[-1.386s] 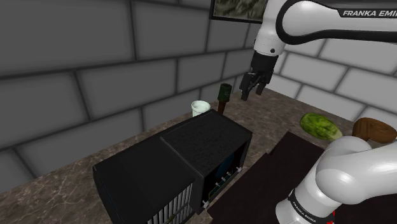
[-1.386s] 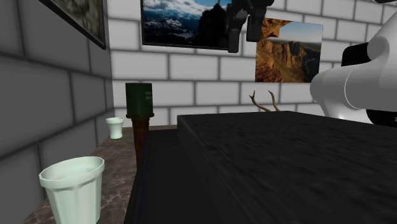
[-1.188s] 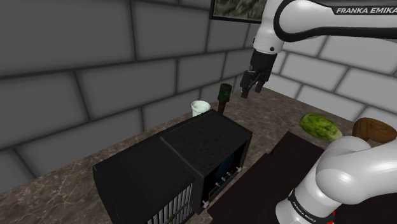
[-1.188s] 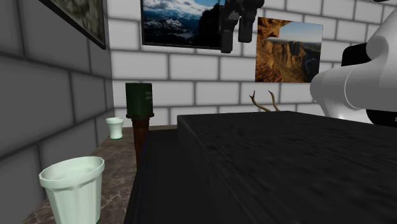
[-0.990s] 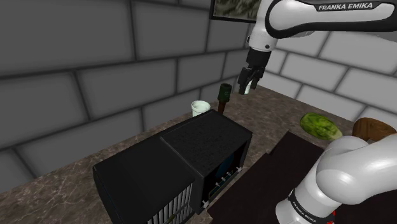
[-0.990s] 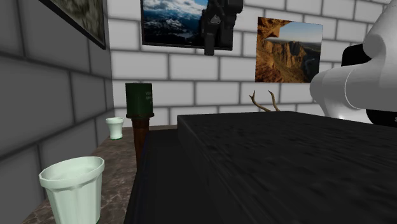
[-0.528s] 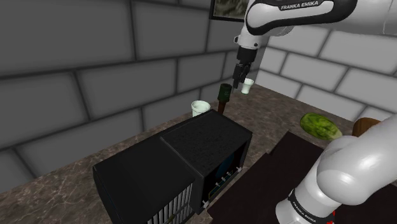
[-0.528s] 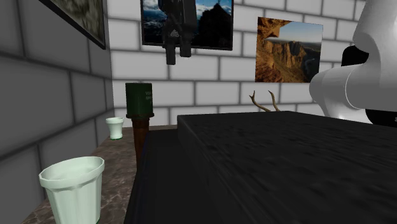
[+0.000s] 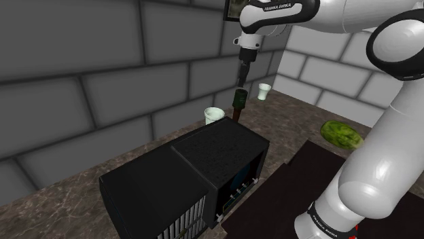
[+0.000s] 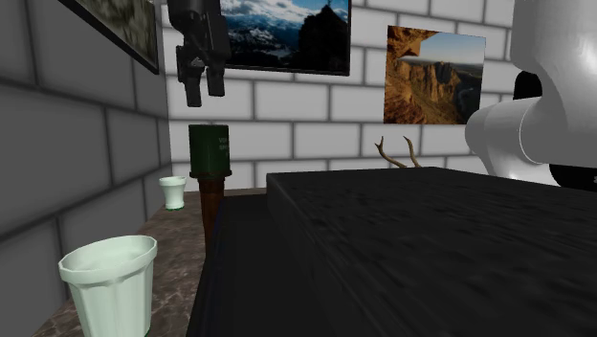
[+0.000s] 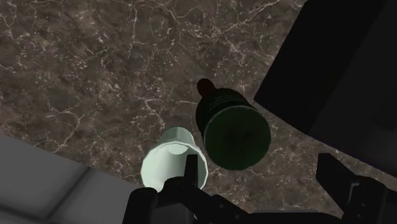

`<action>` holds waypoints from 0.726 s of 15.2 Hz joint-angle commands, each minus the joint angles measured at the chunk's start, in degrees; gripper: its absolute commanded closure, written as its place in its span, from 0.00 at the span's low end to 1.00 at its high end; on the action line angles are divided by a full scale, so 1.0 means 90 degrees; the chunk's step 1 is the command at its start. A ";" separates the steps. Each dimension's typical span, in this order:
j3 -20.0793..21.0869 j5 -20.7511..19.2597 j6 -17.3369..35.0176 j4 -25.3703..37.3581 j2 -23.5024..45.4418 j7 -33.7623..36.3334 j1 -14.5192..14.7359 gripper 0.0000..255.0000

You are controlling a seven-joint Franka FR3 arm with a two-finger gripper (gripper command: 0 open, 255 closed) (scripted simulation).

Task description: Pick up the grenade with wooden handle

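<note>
Grenade (image 9: 239, 100) standing upright on the marble counter (image 9: 292, 129), long axis vertical, green head up, brown handle down, just beside the black box (image 9: 204, 163), near a pale cup (image 9: 214, 115), gripper (image 10: 202, 93) hovering above it, fingers spread, holding nothing

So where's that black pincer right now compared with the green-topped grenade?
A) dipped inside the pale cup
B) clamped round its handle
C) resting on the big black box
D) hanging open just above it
D: the pincer hangs open just above the upright grenade, touching nothing.
</note>
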 commanded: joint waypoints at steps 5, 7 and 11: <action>-0.0008 0.0060 0.0370 -0.0186 0.0219 -0.0215 -0.0017 0.00; -0.0007 0.0067 0.0585 -0.0380 0.0241 -0.0227 -0.0016 0.00; -0.0004 0.0067 0.0579 -0.0377 0.0237 -0.0220 -0.0013 1.00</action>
